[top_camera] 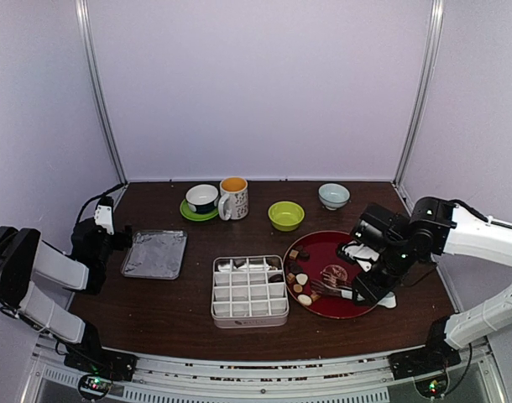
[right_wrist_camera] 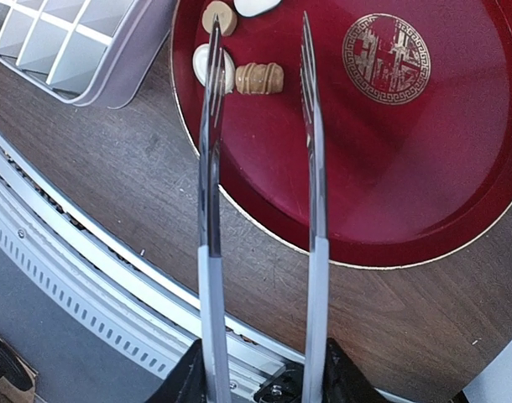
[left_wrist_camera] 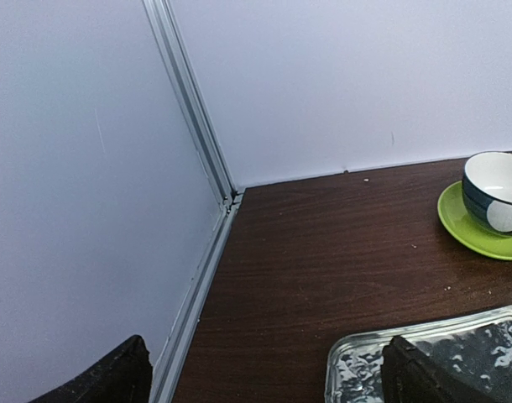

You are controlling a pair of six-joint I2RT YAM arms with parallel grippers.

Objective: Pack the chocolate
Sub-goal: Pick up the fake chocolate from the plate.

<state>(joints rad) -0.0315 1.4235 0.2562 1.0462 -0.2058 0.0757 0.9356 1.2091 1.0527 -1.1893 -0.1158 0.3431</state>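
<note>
Several pieces of chocolate [top_camera: 298,281], brown and cream-white, lie on the left part of the red plate [top_camera: 340,312]. My right gripper [top_camera: 369,290] holds metal tongs [top_camera: 327,288] that reach over the plate. In the right wrist view the tongs [right_wrist_camera: 313,168] stand spread apart. Their left tip is over a cream-white chocolate [right_wrist_camera: 204,65], with a ribbed brown chocolate [right_wrist_camera: 259,78] between the tips. The white divided box [top_camera: 249,290] sits left of the plate, with dark pieces in its right cells. My left gripper [top_camera: 105,235] is open at the far left.
A foil tray [top_camera: 155,253] lies beside the left gripper, and its corner shows in the left wrist view [left_wrist_camera: 457,353]. Along the back stand a cup on a green saucer [top_camera: 201,200], a mug [top_camera: 233,198], a green bowl [top_camera: 286,215] and a pale bowl [top_camera: 333,196].
</note>
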